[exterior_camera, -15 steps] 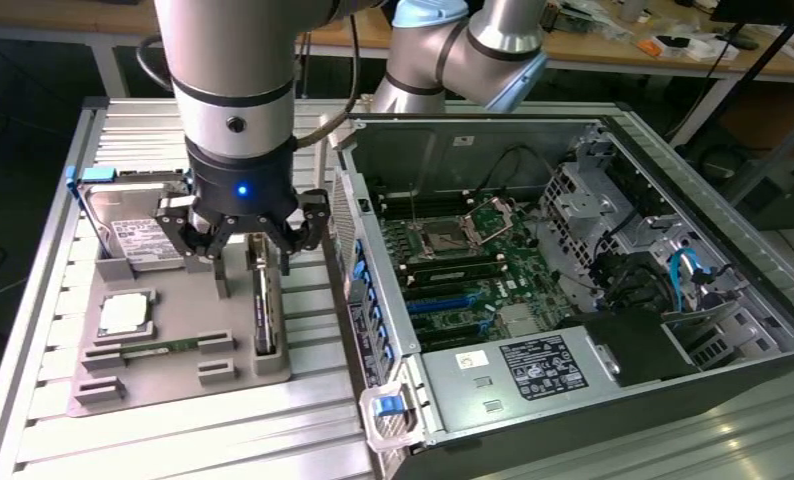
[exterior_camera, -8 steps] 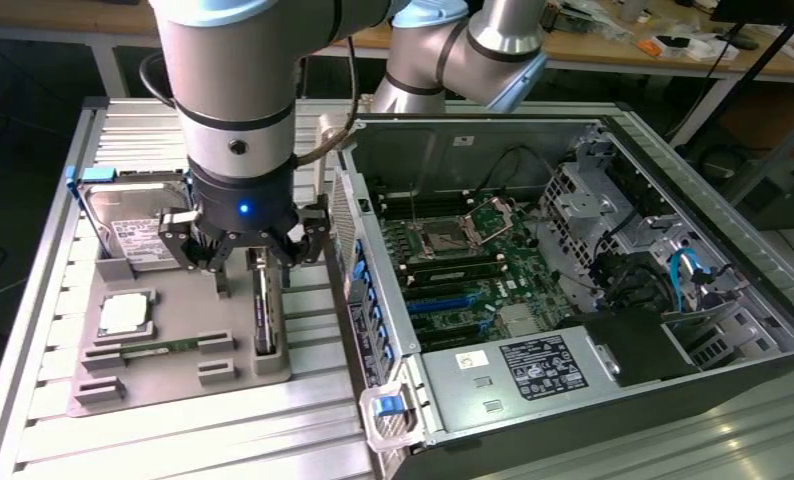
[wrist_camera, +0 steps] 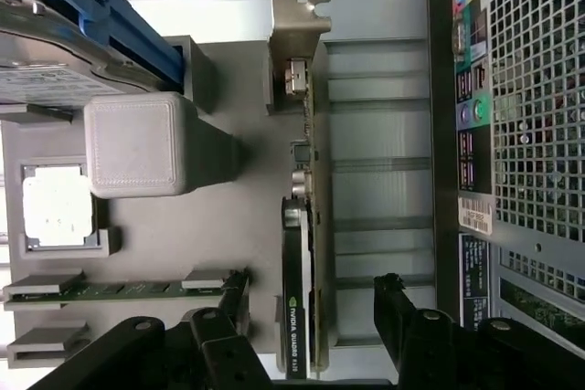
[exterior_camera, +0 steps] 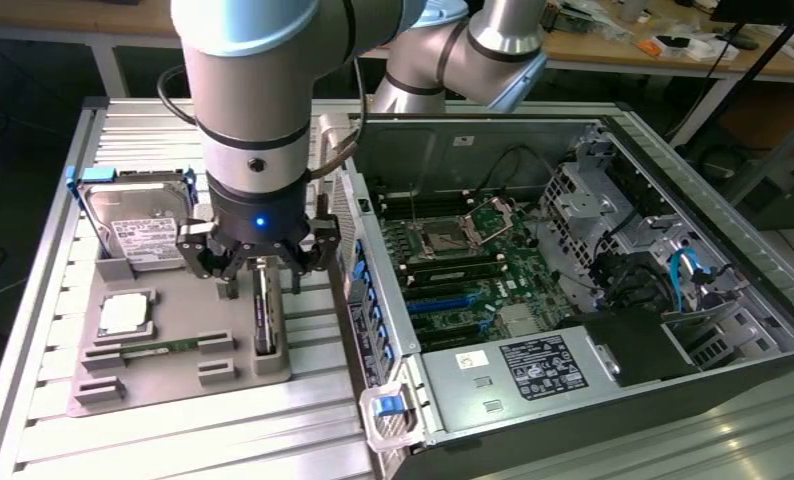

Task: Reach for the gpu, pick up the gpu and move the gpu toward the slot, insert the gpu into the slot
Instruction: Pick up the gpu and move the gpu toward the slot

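My gripper (exterior_camera: pixel 264 272) (wrist_camera: pixel 311 315) is wide open and hangs right over the gpu (exterior_camera: pixel 266 322) (wrist_camera: pixel 304 191), one finger each side of the card, no grip on it. The gpu stands on edge in the gray tray (exterior_camera: pixel 170 392) (wrist_camera: pixel 247 226) on the worktop (exterior_camera: pixel 210 445), its silver bracket at the end away from my fingers. Just beside the gpu on the tray is a memory stick (exterior_camera: pixel 157 348) (wrist_camera: pixel 110 289), then a chip (exterior_camera: pixel 126 315) (wrist_camera: pixel 57 207), then the hard drive (exterior_camera: pixel 137 225). On the gpu's other side is the open case (exterior_camera: pixel 717 400) (wrist_camera: pixel 539 116). The blue slot (exterior_camera: pixel 440 300) is inside on the green board, well apart from the gpu.
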Tool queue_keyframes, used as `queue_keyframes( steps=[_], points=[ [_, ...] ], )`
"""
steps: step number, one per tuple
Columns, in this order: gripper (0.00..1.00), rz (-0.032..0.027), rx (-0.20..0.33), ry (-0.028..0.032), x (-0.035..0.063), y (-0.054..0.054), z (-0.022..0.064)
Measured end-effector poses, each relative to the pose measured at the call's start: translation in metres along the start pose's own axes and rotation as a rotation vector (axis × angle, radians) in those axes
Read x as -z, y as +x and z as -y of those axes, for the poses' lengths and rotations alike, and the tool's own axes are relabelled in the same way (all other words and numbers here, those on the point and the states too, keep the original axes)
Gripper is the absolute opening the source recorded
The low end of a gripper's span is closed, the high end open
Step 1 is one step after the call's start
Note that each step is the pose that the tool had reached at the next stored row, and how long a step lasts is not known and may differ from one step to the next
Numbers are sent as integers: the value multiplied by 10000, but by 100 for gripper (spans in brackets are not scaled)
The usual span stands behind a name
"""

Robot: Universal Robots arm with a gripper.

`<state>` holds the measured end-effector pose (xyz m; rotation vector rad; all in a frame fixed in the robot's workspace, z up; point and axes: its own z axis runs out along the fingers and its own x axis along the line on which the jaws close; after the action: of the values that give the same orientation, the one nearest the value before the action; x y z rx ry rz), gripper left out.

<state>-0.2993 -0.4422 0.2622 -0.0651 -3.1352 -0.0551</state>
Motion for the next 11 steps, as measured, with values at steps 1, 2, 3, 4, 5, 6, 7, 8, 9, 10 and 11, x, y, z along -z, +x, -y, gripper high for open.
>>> queue_keyframes(
  steps=[1, 2, 3, 4, 5, 6, 7, 8, 9, 10, 11],
  points=[
    [66, 0, -6, 0, -17, 0, 0],
    [66, 1, -16, -1, -47, 0, 1],
    [66, 0, -24, 0, -74, 0, 2],
    [66, 1, -30, 0, -95, 0, 3],
    [66, 0, -34, 1, -110, 0, 4],
    [66, 1, -39, 0, -135, 3, 5],
    [66, 1, -44, 0, -152, 8, 5],
    [66, 2, -46, 0, -175, 16, 7],
    [66, 2, -48, -1, -192, 20, 7],
    [66, 2, -53, 2, -217, 26, 9],
    [66, 2, -56, 2, -225, 26, 9]
  ],
)
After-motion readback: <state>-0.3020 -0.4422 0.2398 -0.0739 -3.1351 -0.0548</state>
